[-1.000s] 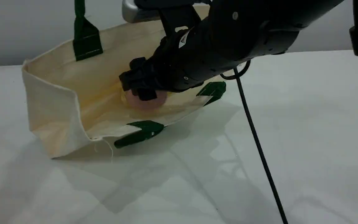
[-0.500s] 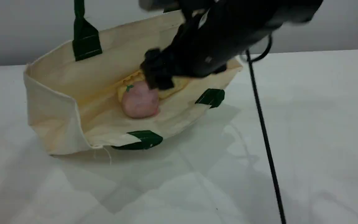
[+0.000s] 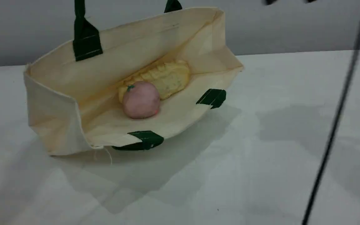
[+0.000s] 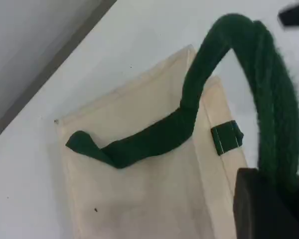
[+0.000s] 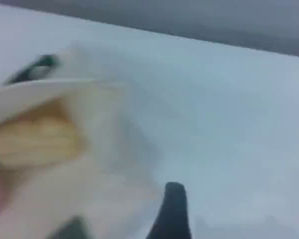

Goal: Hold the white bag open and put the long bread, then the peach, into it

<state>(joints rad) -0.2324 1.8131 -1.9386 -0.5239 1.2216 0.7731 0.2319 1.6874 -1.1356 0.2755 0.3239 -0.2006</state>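
Item: white bag (image 3: 61, 103), left on the worktop (image 3: 261, 140), mouth open. Soft, light canvas whose wall would likely fold, so I hold its green handle (image 4: 269, 99), left hand (image 4: 266, 204) clamped on it. Inside: long bread (image 3: 167, 76), peach (image 3: 141, 100) touching. Right hand (image 5: 174, 209) blurred; it is wide open.

We see a white desk (image 3: 261, 193) with a smooth, faintly glossy top that fills most of the scene view. Behind it, a plain grey wall (image 3: 292, 28) runs straight along the desk's far edge, bare and evenly toned. The light is soft and rather dim, with a cool cast. It leaves broad, blurred shadows (image 3: 142, 184) on the desk, the deeper ones low in the middle and a paler one at the right. In the left wrist view the same white top meets a grey surface along a straight dark line at the upper left. The right wrist view is blurred, showing pale desk below and a grey band along the top.
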